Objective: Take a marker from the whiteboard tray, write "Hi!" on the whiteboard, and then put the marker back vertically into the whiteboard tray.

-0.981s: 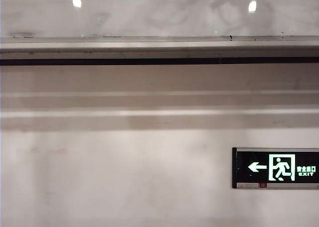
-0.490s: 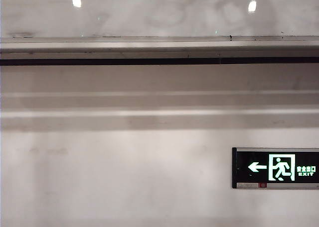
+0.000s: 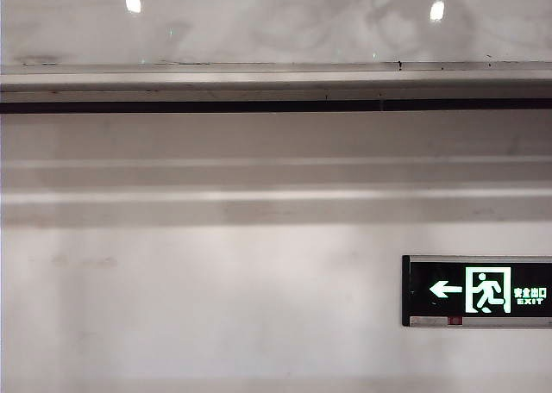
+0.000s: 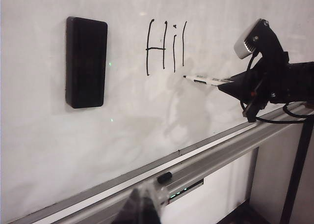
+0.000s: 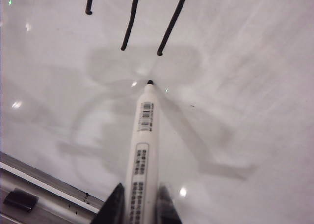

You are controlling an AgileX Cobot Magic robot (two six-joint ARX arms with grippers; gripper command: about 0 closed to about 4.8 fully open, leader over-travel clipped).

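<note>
On the whiteboard (image 4: 206, 32) we see black strokes that spell "Hi" and a long line for the "!" (image 4: 165, 46). Our right gripper (image 5: 139, 204) is clenched on the marker (image 5: 142, 150), and it holds the white pen out at the board. The black tip sits just under the last line, right by the board. We cannot tell if the tip touches. A black eraser (image 4: 86, 62) sticks on the board, well to the side of the letters. Below the board runs the long grey tray (image 4: 216, 157), and a small black cap (image 4: 164, 177) lies in it. Our left gripper (image 4: 142, 209) hangs low near the tray, blurry and dark, and it is closed. On the wall under the tray glows a green exit sign (image 3: 479, 290).
</note>
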